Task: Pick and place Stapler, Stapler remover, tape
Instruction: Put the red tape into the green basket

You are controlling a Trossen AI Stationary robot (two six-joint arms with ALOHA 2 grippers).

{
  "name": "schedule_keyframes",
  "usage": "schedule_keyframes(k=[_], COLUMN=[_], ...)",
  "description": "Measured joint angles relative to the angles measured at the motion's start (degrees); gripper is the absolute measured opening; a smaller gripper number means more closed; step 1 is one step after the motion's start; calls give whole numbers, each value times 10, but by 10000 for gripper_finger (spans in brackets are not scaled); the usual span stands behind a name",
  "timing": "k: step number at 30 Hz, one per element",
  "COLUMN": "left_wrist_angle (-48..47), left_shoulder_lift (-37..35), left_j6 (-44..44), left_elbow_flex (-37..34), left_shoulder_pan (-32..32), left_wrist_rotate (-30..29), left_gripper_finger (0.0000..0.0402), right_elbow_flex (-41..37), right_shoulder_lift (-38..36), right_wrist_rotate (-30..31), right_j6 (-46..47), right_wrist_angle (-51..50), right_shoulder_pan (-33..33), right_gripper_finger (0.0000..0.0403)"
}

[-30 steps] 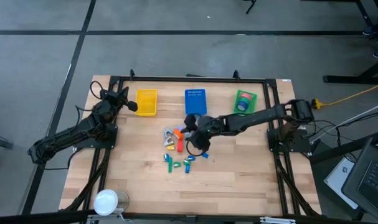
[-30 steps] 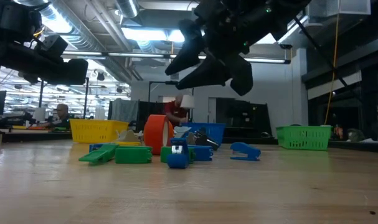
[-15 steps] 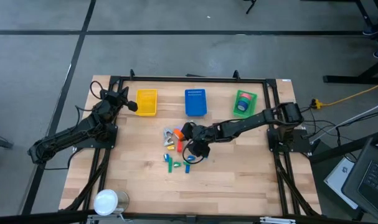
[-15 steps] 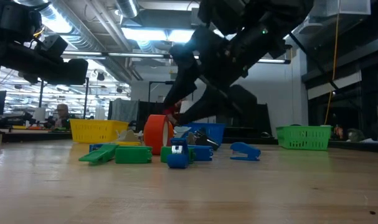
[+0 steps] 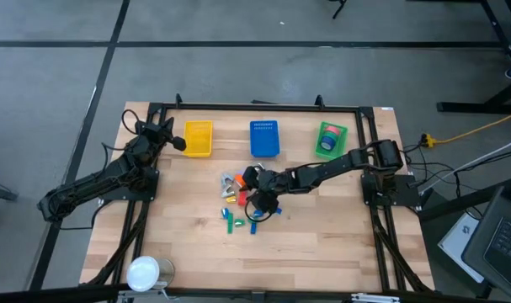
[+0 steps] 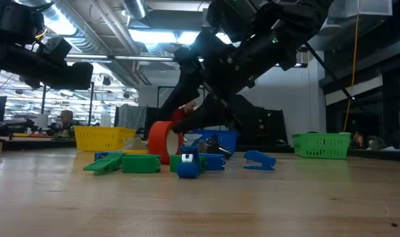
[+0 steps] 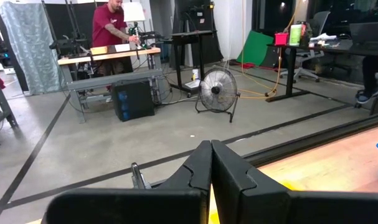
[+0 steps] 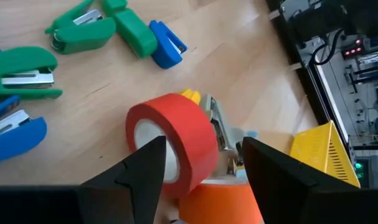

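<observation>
Right gripper (image 8: 201, 171): jaws spread, straddling red tape roll (image 8: 176, 140) in the pile. Left gripper (image 7: 211, 163): jaws pressed together, beside yellow bin (image 5: 198, 138).

One camera hangs overhead, looking straight down on the whole pale wooden table (image 5: 322, 236). Another sits at tabletop height, looking level across it into the room. Each wrist camera looks forward past its own dark fingers: the left toward the room, the right close onto a red tape roll (image 8: 176, 140), shared with the low view (image 6: 161, 139).
</observation>
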Motion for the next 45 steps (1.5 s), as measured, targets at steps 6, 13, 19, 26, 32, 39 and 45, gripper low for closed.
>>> schedule_keyframes(k=[6, 13, 19, 26, 32, 39, 45], left_wrist_angle=[0, 0, 0, 0, 0, -1, 0], left_shoulder_lift=[0, 0, 0, 0, 0, 0, 0], left_j6=[0, 0, 0, 0, 0, 0, 0], left_elbow_flex=[0, 0, 0, 0, 0, 0, 0], left_shoulder_pan=[0, 0, 0, 0, 0, 0, 0], left_wrist_rotate=[0, 0, 0, 0, 0, 0, 0], left_gripper_finger=[1, 1, 1, 1, 1, 1, 1], right_elbow_flex=[0, 0, 0, 0, 0, 0, 0], right_shoulder_lift=[19, 29, 29, 29, 21, -27, -103], right_wrist_rotate=[-13, -12, -4, -4, 49, 67, 67], right_j6=[0, 0, 1, 3, 60, 123, 214], right_wrist_angle=[10, 41, 43, 42, 53, 3, -131], right_shoulder_pan=[0, 0, 0, 0, 0, 0, 0], right_gripper_finger=[216, 205, 131, 22, 32, 24, 24])
